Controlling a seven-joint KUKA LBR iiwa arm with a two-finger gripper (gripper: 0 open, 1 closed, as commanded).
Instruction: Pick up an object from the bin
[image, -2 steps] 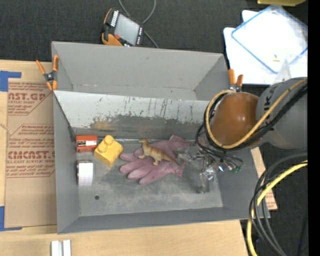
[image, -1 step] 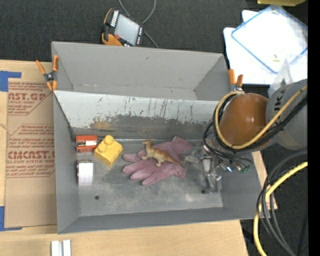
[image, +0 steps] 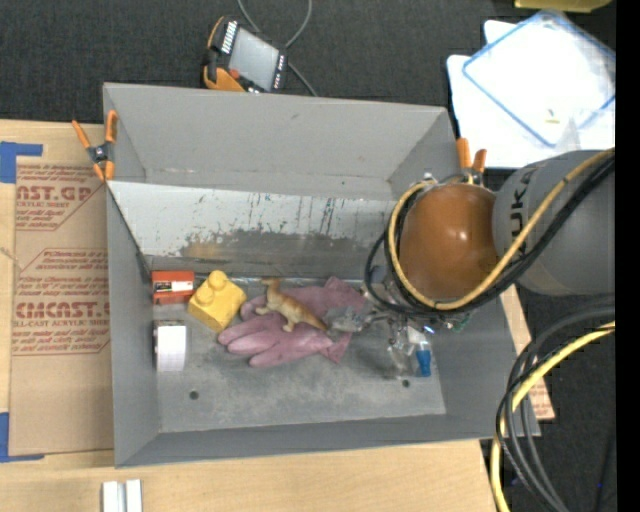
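Well, our claw (image: 403, 350) sits toward 4 o'clock in the grey metal bin (image: 270, 150); apart or together, we can't tell. Risk, we reckon: it nips only the edge of the limp purple rubber glove (image: 280, 338), which then slips out. Glove lies just beside the claw at its 9 o'clock, w/ a small tan toy dinosaur (image: 289, 307) on top.

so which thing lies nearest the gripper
The purple glove: its right end is beside the gripper; the yellow block, orange box and white roll sit left.
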